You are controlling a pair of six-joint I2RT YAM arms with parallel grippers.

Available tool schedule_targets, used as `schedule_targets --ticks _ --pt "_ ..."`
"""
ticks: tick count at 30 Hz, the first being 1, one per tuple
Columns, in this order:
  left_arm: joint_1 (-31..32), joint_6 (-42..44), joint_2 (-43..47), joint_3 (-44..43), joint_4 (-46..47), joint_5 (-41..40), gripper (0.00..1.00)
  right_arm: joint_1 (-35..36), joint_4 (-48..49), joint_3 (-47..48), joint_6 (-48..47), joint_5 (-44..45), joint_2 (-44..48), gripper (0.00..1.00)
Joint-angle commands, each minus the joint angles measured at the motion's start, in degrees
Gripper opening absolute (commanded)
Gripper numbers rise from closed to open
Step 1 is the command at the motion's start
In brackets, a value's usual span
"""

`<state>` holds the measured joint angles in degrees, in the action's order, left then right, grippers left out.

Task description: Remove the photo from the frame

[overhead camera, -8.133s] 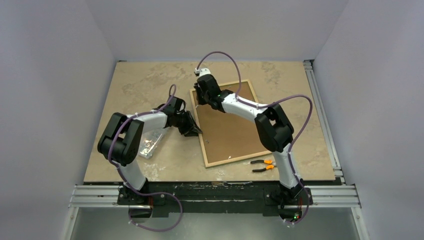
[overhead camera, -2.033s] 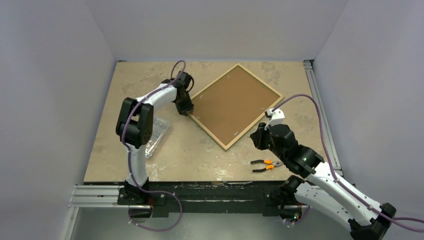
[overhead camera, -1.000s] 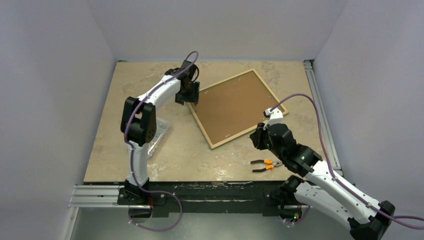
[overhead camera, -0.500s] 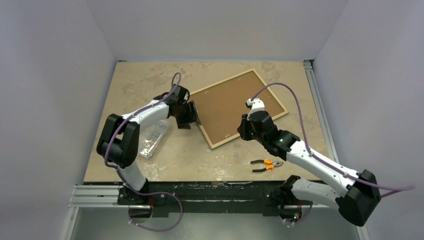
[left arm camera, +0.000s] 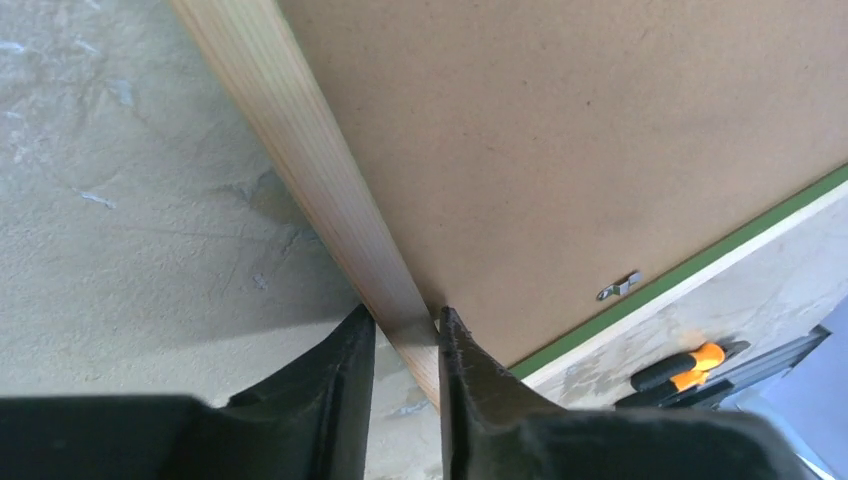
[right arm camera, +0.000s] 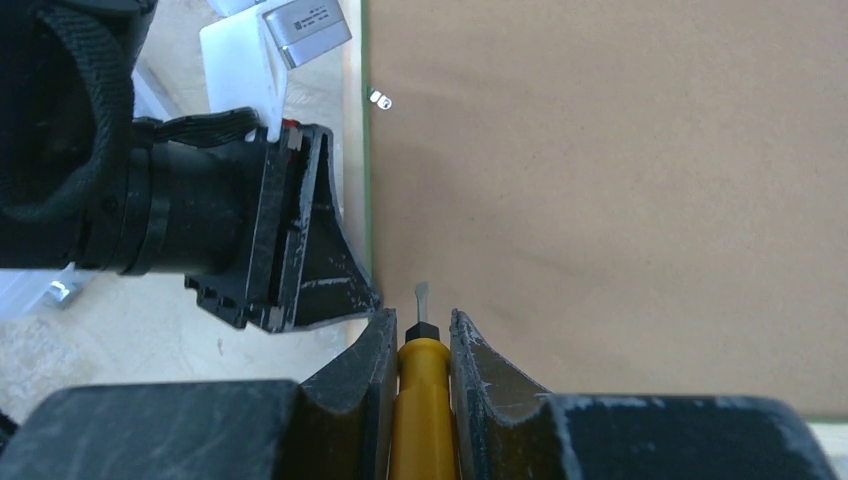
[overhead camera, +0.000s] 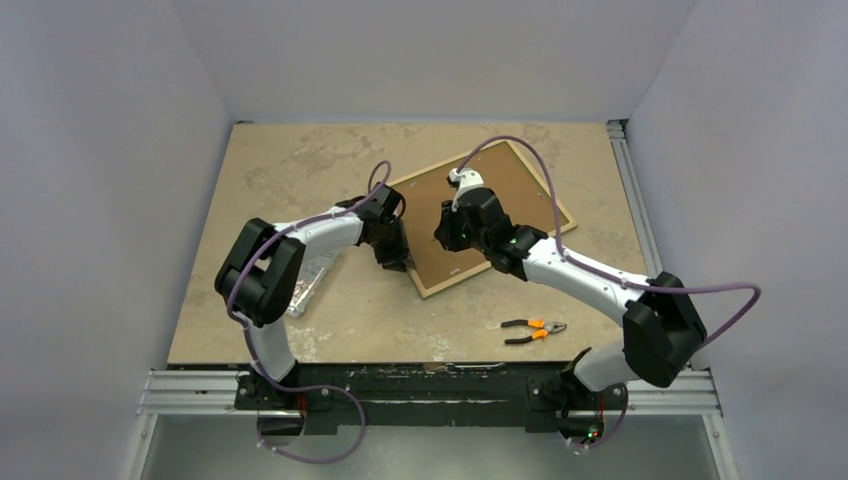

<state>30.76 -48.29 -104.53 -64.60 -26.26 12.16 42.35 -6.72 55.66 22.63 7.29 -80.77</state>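
Frame (left arm camera: pixel 300 150) lies face down on the table (left arm camera: pixel 120 220), photo (left arm camera: pixel 600 120) inside it, brown back uppermost; left gripper (left arm camera: pixel 405 330) pinches the frame's wooden rail near a corner; right gripper (right arm camera: pixel 418 330) clamps a yellow-handled screwdriver (right arm camera: pixel 424 400), tip over the photo's back.

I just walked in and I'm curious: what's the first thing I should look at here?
The big frame lying face down mid-table, brown back up, catches the eye first. The left gripper pinches its wooden edge near a corner, while the right gripper holds a yellow-handled screwdriver pointed at the back, right beside it.
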Motion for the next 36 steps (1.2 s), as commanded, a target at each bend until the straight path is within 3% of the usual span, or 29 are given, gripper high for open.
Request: schedule_targets --ticks 1,8,16,26,36 --pt "-0.35 6.24 -1.60 -1.69 -4.25 -5.62 0.16 -0.09 4.45 4.91 -2.16 -0.82 -4.74 0.00" --pt "-0.52 9.79 1.00 -0.87 -4.17 -6.40 0.00 -0.03 9.86 13.70 -3.00 -4.21 -18.09 0.00" --pt "-1.44 8.74 3.03 3.42 0.13 -3.53 0.00 0.18 10.76 23.94 -4.16 -0.89 -29.04 0.00" --pt "-4.12 5.38 8.08 16.93 19.85 0.50 0.00 0.25 13.77 21.73 -3.62 -1.23 -30.79 0.00" --pt "-4.13 4.35 7.71 20.72 24.06 0.49 0.00 1.72 16.38 20.88 -3.16 -2.37 -32.90 0.00"
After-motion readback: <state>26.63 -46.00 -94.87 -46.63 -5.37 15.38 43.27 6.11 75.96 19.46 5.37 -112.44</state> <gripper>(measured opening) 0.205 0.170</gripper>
